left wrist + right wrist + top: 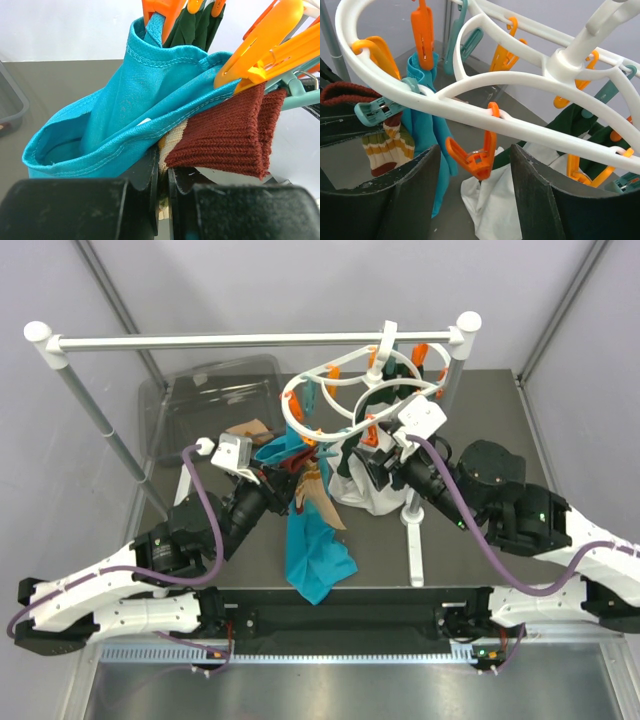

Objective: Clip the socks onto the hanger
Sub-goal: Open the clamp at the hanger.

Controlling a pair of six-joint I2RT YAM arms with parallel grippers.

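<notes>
Dark desk (495, 405), grey walls all round, and a white rail (260, 340) on poles across the back. The hanger (520, 79) hangs off that rail. A teal cloth (125, 100) is clipped to it, and a white cloth (490, 200) sits below. The left hand (162, 200) is nearly closed, pinching the beige bit of the socks (220, 140). It holds the dark red cuff right up against a teal clip (375, 110) on the ring's edge. Can't tell if that clip actually bites the cuff. The right hand (475, 147) is under the ring, fingers wide apart either side of an orange clip (477, 160), not touching it.
</notes>
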